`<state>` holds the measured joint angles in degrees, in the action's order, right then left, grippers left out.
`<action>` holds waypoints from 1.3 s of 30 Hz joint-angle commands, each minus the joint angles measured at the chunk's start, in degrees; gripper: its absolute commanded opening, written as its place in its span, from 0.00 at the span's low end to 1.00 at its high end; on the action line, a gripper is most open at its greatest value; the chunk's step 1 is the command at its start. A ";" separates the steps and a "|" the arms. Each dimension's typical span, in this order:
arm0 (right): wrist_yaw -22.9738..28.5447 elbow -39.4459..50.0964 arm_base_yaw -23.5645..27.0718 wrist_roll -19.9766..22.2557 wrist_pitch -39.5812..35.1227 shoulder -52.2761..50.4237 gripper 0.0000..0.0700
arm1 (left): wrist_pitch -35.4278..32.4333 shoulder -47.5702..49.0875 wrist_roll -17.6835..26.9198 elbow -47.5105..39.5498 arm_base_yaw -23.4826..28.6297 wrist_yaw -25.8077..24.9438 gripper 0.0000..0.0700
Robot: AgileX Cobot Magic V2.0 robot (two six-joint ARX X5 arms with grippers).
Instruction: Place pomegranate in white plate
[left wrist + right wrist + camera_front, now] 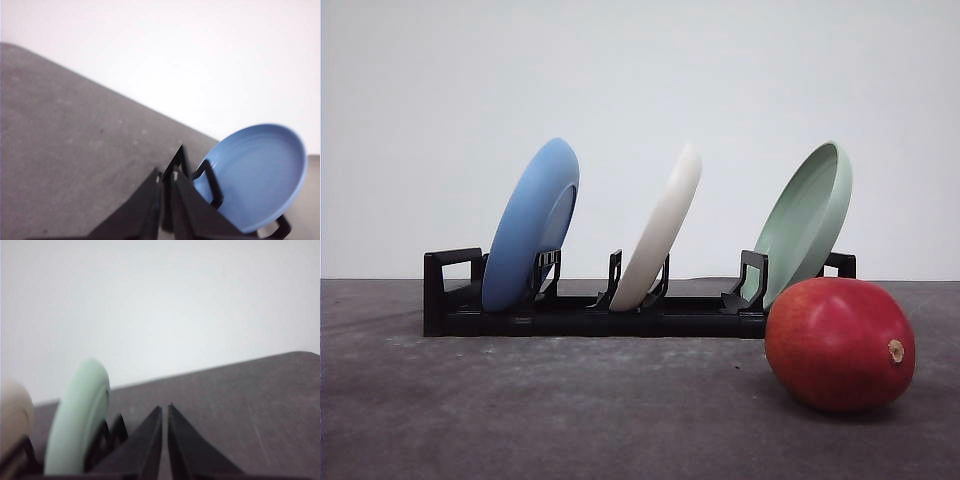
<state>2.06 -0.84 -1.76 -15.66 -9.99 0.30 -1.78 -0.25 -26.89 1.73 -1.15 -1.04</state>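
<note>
Looking over the table, we find the pomegranate resting on the dark surface to the right, in front of the right end of a black rack and nearer the camera. Its tan stem nub faces right. The white plate stands on edge in the rack's middle slot, leaning right, with the blue plate in the slot to its left and the pale green plate to its right; the fruit partly overlaps the green plate's foot in the front view.

Our left pincer has its fingers drawn together, only a thin slit between the tips, and holds nothing; the blue plate sits just beyond it. Our right pincer is likewise closed to a narrow gap and empty, with the green plate's edge and a blurred cream edge off to one side.

We judge the fruit firm, fairly heavy for its size, smooth-skinned and so likely to slip or roll. We would take it across its widest middle, pads on opposite flanks, keeping off the stem nub. The plate looks stiff and breakable, and while it stands tilted it offers no level bed; it probably has to come out and lie flat first.
</note>
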 commanded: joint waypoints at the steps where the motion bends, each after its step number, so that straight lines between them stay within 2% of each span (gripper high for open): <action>1: 0.03 -0.06 0.07 -4.84 -2.15 -0.09 0.01 | -1.15 0.09 -0.98 1.87 0.02 0.00 0.02; 5: -4.17 -1.92 0.07 -10.89 -0.75 -0.07 0.01 | 0.88 -0.09 -3.57 5.85 0.02 0.04 0.02; 9: -8.87 -6.32 0.07 -15.92 6.96 -0.04 0.01 | 8.10 -1.28 -3.76 11.92 0.02 0.02 0.02; 12: -9.86 -10.97 0.07 -16.57 13.87 -0.02 0.01 | 14.92 -3.57 -2.48 17.28 0.02 -0.05 0.02; 15: -9.84 -16.09 0.07 -16.08 20.22 0.52 0.01 | 20.80 -6.82 0.62 22.51 0.02 -0.60 0.02; 20: -13.11 -23.66 0.07 -10.36 28.24 4.64 0.01 | 29.72 -14.07 5.90 31.13 0.02 -1.37 0.02; 26: -17.51 -30.45 0.07 -2.03 35.49 13.58 0.01 | 37.05 -23.48 12.02 39.47 0.00 -6.91 0.02; 32: -21.65 -33.77 0.04 4.69 39.40 23.17 0.01 | 38.31 -31.09 15.66 43.16 -0.14 -14.15 0.02; 35: -23.02 -33.81 -1.19 5.99 39.23 26.72 0.01 | 37.75 -34.18 16.78 43.77 -2.22 -14.31 0.02; 39: -20.73 -33.81 -5.77 9.23 39.22 28.93 0.01 | 35.57 -36.97 19.71 43.77 -7.28 -13.83 0.02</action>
<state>-19.06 -33.74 -6.65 -9.06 29.76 29.28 34.74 -37.04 -9.66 44.40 -7.86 -14.90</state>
